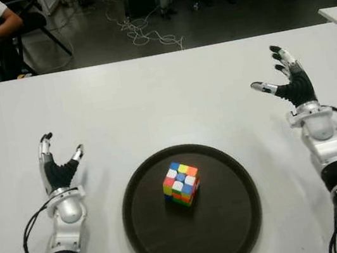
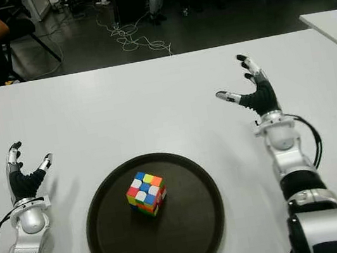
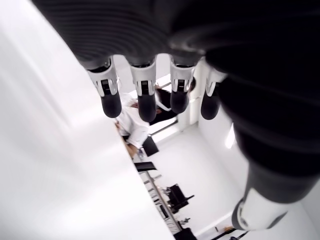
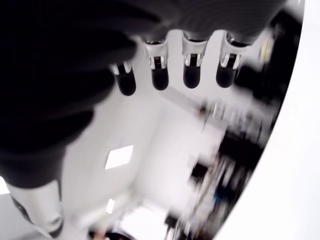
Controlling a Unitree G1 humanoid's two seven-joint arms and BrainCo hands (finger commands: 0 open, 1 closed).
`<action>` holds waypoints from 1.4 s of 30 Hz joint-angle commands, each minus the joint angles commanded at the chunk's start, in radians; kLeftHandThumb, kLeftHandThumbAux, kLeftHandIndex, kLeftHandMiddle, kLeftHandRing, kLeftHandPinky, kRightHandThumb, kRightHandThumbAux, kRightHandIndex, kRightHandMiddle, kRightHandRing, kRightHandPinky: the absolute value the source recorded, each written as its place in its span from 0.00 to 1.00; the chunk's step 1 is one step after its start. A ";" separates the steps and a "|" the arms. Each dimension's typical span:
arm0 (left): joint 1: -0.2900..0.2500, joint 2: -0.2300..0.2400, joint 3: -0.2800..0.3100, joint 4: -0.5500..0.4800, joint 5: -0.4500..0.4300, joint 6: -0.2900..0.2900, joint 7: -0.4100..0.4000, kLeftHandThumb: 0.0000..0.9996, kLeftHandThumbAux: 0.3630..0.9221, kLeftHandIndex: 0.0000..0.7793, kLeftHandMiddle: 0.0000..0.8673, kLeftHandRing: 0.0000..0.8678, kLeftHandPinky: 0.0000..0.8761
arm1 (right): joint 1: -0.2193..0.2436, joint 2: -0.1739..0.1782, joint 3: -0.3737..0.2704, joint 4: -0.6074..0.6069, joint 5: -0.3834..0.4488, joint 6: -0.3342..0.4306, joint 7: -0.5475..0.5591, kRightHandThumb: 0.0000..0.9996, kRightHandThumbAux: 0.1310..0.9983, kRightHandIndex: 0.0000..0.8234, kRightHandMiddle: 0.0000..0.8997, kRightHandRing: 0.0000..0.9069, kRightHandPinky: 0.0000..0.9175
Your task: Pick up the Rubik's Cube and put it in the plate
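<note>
Your cube (image 1: 181,183) already sits in the plate (image 1: 234,219), a little toward the far side of its middle, flat on the dark surface and clear of the rim. Neither hand holds anything. The left hand (image 1: 58,167) shows to the left of the plate, fingers (image 3: 110,97) spread and empty. The right hand (image 1: 286,79) shows to the right of the plate and farther back over the table (image 1: 151,97), fingers (image 4: 159,72) splayed wide. As far as you can judge, the placing is done; nothing is left except perhaps bringing the arms to rest.
</note>
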 joint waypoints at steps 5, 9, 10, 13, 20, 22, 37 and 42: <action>0.001 0.005 -0.001 0.009 0.002 -0.013 -0.001 0.00 0.57 0.04 0.05 0.04 0.06 | 0.007 0.012 0.008 0.007 -0.015 0.026 -0.049 0.00 0.68 0.03 0.00 0.00 0.00; 0.000 0.007 -0.001 0.016 -0.002 -0.021 -0.004 0.00 0.58 0.03 0.06 0.06 0.08 | 0.014 0.017 0.019 0.008 -0.031 0.040 -0.078 0.00 0.68 0.03 0.00 0.00 0.01; 0.000 0.007 -0.001 0.017 -0.004 -0.024 -0.006 0.00 0.58 0.03 0.06 0.07 0.09 | 0.016 0.018 0.024 0.009 -0.039 0.044 -0.086 0.00 0.68 0.03 0.00 0.00 0.01; -0.001 0.005 -0.001 0.017 -0.008 -0.028 -0.010 0.00 0.59 0.03 0.06 0.08 0.12 | 0.018 0.020 0.035 0.011 -0.055 0.050 -0.103 0.00 0.67 0.02 0.00 0.00 0.01; 0.000 0.001 0.001 0.008 -0.018 -0.031 -0.021 0.00 0.60 0.01 0.04 0.06 0.11 | 0.020 0.020 0.062 0.026 -0.088 0.056 -0.130 0.00 0.67 0.03 0.00 0.00 0.02; -0.002 0.001 0.001 0.007 -0.019 -0.028 -0.023 0.00 0.61 0.01 0.03 0.05 0.09 | 0.018 0.018 0.065 0.029 -0.092 0.058 -0.134 0.00 0.67 0.02 0.00 0.00 0.01; -0.002 0.002 0.002 0.005 -0.026 -0.025 -0.028 0.00 0.60 0.03 0.05 0.07 0.10 | 0.004 0.013 0.089 0.083 -0.131 0.039 -0.192 0.00 0.56 0.04 0.00 0.00 0.04; 0.001 0.002 0.003 -0.002 -0.029 -0.033 -0.030 0.00 0.62 0.03 0.05 0.07 0.12 | 0.011 0.011 0.099 0.074 -0.142 0.037 -0.213 0.00 0.55 0.04 0.00 0.00 0.03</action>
